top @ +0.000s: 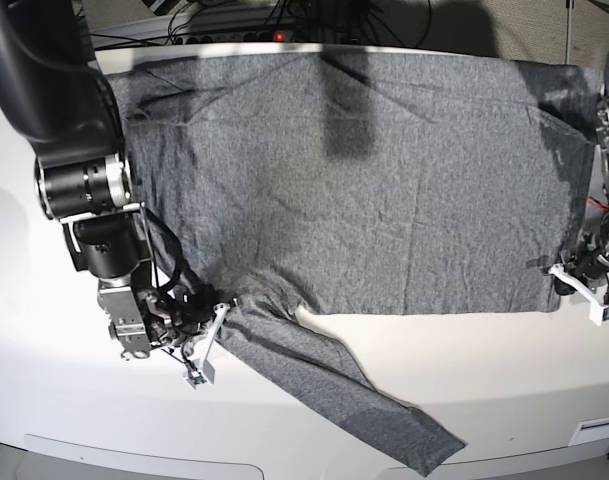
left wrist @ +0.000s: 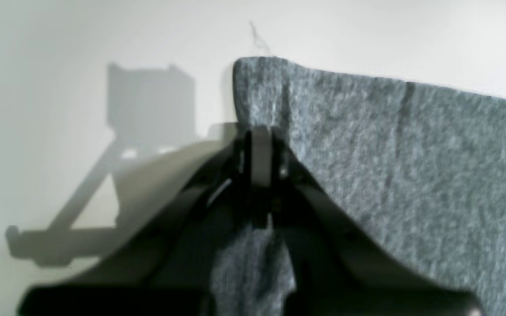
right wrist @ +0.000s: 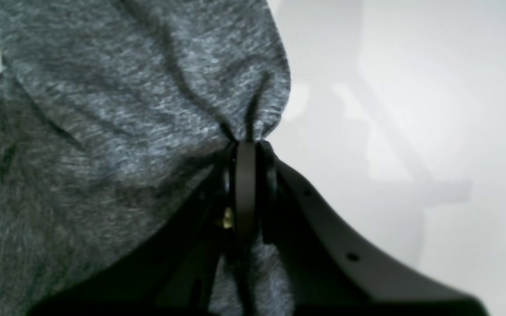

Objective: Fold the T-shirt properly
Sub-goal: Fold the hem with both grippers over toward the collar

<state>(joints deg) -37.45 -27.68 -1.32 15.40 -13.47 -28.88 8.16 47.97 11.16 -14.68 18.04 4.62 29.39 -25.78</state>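
Observation:
The grey T-shirt (top: 384,180) lies spread flat across the white table (top: 504,380), with one sleeve (top: 364,405) trailing toward the front edge. At the shirt's near left, where that sleeve meets the body, my right gripper (top: 224,335) is shut on the cloth. The right wrist view shows the fabric (right wrist: 103,109) bunched into the closed right gripper (right wrist: 246,147). On the far right, my left gripper (top: 559,283) pinches the shirt's near corner. In the left wrist view that left gripper (left wrist: 262,136) is shut on the hemmed corner (left wrist: 411,166).
Cables and a power strip (top: 274,35) run behind the table's far edge. The right arm's black body (top: 79,150) stands over the table's left side. Bare white tabletop lies in front of the shirt, down to the table's front lip (top: 144,450).

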